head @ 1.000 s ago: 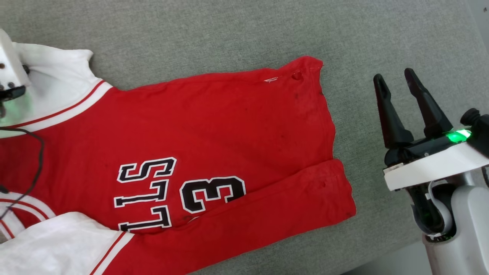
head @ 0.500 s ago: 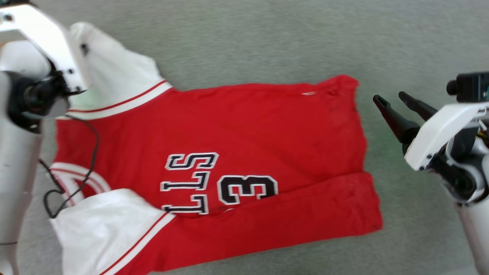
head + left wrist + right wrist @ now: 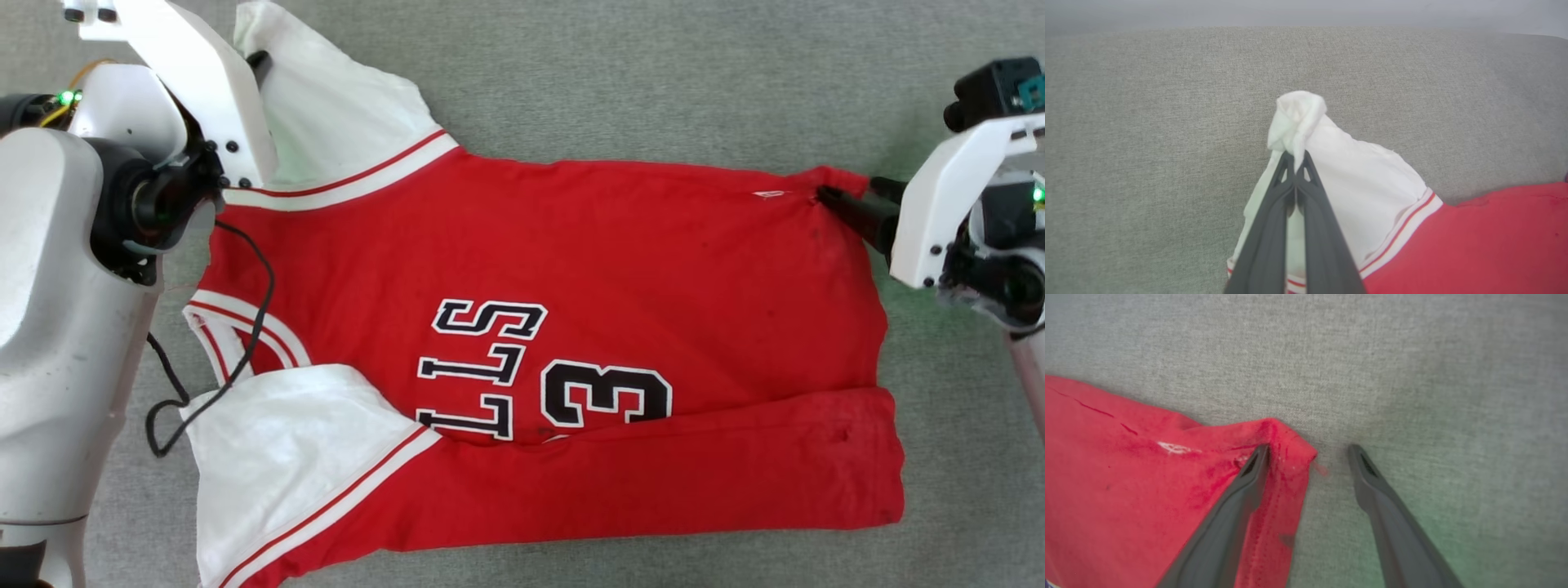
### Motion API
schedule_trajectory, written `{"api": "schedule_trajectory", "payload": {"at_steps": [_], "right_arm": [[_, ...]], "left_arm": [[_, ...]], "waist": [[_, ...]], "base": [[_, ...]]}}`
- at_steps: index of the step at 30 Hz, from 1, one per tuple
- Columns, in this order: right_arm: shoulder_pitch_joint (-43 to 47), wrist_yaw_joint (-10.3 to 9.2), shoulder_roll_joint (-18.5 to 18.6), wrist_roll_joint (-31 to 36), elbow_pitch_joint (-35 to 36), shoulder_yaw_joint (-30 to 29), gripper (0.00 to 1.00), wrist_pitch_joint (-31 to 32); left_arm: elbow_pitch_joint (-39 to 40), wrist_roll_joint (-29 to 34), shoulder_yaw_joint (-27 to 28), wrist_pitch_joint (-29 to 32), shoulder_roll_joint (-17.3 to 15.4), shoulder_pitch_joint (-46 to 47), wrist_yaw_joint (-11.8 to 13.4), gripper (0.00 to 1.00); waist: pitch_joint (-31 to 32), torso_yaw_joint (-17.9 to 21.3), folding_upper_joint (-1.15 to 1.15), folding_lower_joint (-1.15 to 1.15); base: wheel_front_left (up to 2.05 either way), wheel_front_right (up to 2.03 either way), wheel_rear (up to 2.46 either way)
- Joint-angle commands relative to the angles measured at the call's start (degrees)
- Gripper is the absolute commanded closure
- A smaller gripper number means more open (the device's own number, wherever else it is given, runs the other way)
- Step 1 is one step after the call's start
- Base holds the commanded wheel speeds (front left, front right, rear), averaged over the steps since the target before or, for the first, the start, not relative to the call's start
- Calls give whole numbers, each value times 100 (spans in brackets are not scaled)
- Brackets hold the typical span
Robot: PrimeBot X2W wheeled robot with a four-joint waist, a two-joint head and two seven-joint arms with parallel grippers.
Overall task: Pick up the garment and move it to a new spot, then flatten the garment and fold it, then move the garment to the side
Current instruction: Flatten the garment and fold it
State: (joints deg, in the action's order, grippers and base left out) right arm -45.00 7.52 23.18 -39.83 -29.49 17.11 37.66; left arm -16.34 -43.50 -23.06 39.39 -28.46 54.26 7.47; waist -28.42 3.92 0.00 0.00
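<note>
1. Looking from head view: red jersey (image 3: 571, 269) lies spread on grey fabric surface (image 3: 653, 73), collar end twd robot's left, hem end twd its right. Near long edge is folded up over the front, covering bottom of the black lettering & "3". One sleeve lies flat at lower left. The other white sleeve (image 3: 326, 122) reaches to upper left, where left pincer (image 3: 258, 60) meets it, mostly hidden behind the white wrist mount (image 3: 204, 73). Black cable (image 3: 269, 282) from left arm (image 3: 57, 327) dangles across the collar area. Right pincer (image 3: 849, 193) sits at the far hem corner, upper right, dark fingers pointing at the jersey.
2. Left wrist view: left pincer (image 3: 1295, 157) is closed tight on the white sleeve, w/ a small bunch of white cloth sticking out past the fingertips. Sleeve runs down past red-and-white stripe trim to the red body at lower right.
3. Right wrist view: right pincer (image 3: 1309, 449) is open, gripping nothing. One finger lies over the red hem corner, the other over bare grey surface, apart from the cloth. Tip of the hem corner pokes into the gap btw them.
</note>
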Motion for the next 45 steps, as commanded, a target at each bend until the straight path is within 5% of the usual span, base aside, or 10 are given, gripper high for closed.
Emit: {"api": "schedule_trajectory", "payload": {"at_steps": [1, 2, 3, 10, 18, 33, 34, 35, 36, 45], "right_arm": [[182, -5, -150, -35, -352, 264, 51, 313], [146, -5, -142, -17, -393, 349, 86, 372], [103, -4, -136, -33, -421, 378, 100, 389], [-257, -4, 152, 78, -54, 301, 100, -256], [589, -4, 318, 277, 670, -8, 100, -817], [3179, -4, -261, 374, 1031, -693, 100, -1139], [3303, -4, -317, 349, 995, -681, 67, -1169], [3402, -4, -367, 330, 958, -675, 2, -1222], [3493, -4, -413, 314, 912, -662, 0, -1270], [3913, -4, -521, 423, 1371, -852, 0, -1988]], "left_arm": [[18, -29, 1, -54, 23, -63, -39, 100], [4, -54, 2, -71, 34, -87, -56, 100], [-14, -78, 17, -94, 51, -108, -74, 100], [-56, -176, 173, -560, 62, -444, -121, 100], [552, -394, 543, -1320, -44, -1732, 0, 100], [1106, -1173, 741, -1833, 457, -5042, 540, 100], [999, -1222, 726, -1825, 486, -5158, 514, 71], [889, -1266, 712, -1849, 540, -5218, 486, 14], [790, -1253, 671, -1873, 606, -5276, 492, 0], [643, -491, 503, -3039, 707, -5068, 399, 0]], "waist": [[-23, -49, 0, 0], [-16, -60, 0, 0], [-1, -69, 0, 0], [386, -104, 0, 0], [1185, -123, 0, 0], [1971, -124, 0, 0], [1984, -114, 0, 0], [1997, -107, 0, 0], [2011, -105, 0, 0], [2402, 1, 0, 0]], "base": [[0, 0, 0], [0, 0, 0], [0, 0, 0], [0, 0, 0], [0, 0, 0], [0, 0, 0], [0, 0, 0], [0, 0, 0], [0, 0, 0], [0, 0, 0]]}}
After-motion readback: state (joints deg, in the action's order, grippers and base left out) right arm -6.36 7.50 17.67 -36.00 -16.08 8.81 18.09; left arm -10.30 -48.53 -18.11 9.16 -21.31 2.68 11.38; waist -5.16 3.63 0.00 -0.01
